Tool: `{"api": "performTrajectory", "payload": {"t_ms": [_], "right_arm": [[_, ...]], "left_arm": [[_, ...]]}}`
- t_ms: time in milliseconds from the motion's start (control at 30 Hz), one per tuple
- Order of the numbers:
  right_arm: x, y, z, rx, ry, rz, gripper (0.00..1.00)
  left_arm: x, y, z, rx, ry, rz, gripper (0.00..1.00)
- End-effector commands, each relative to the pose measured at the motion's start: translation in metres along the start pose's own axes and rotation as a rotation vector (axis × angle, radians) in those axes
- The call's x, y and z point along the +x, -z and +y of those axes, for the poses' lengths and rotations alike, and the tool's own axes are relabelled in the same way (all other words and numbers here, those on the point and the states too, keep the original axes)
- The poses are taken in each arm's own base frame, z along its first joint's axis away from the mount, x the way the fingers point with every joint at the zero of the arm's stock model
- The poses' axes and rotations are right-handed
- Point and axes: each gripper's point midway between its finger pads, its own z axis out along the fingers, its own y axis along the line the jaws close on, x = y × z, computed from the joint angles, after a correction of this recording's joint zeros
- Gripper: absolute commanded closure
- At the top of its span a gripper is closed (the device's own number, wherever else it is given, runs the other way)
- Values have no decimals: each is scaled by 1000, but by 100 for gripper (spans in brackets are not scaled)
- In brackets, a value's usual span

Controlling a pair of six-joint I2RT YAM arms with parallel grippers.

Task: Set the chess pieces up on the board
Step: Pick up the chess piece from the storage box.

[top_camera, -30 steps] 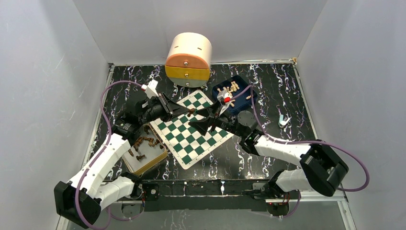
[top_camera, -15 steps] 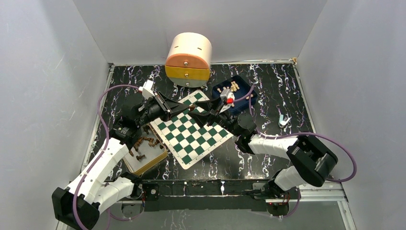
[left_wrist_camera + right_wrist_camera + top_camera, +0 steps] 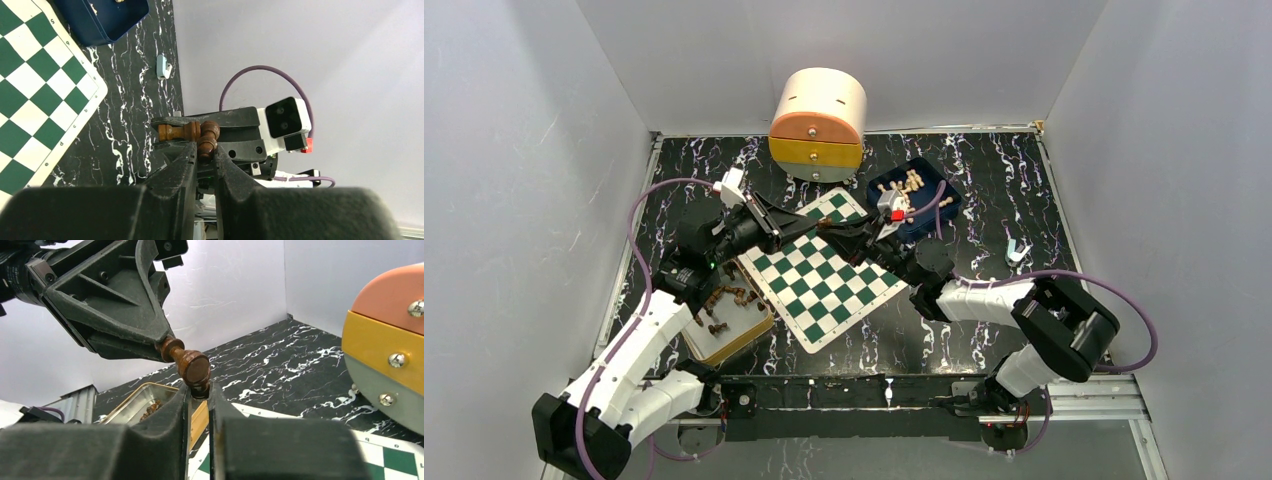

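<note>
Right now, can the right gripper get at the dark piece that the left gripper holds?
Probably yes. The right gripper looks closed around the piece, which sticks out of the left gripper above the board. Nothing stands between them.

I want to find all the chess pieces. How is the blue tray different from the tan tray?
The blue tray holds pale beige pieces; the tan-rimmed tray holds dark brown pieces. The blue tray lies past the board's far right edge; the tan-rimmed tray lies by its near left edge. Both sit on the table beside the board.
</note>
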Motion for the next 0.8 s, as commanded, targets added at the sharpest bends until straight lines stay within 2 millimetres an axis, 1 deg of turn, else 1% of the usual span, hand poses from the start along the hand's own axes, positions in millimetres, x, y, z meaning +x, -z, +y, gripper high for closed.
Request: {"api": "performTrajectory", "payload": {"t_ms": [0,67,133,233,333,400,500,533,600,700,767], "right_arm": [[-31,-2,14,-55,40,-110,89],[-25,4,14,-46,35,-87,95],[-18,11,13,-32,29,-51,99],[-4,26,9,8,6,15,99],[13,44,4,51,-17,92,99],[22,55,1,81,-31,131,99],[33,71,-3,131,-48,196,99],[40,78,-6,157,-55,236,98],[42,86,-9,189,-56,275,98],[39,97,-12,233,-47,293,98],[34,102,-13,252,-41,296,97]], "left_arm": [[-1,4,7,-32,-74,-13,100],[-2,4,15,-72,-107,-15,100],[-4,4,23,-116,-143,-19,100],[-9,6,36,-196,-210,-22,100],[-16,7,43,-261,-281,-22,100],[-22,6,46,-291,-349,-20,100],[-34,7,59,-381,-471,-11,100],[-39,7,67,-425,-523,-3,100],[-53,12,88,-558,-626,17,100],[-79,24,124,-810,-747,55,100],[-93,25,142,-927,-800,84,100]]}}
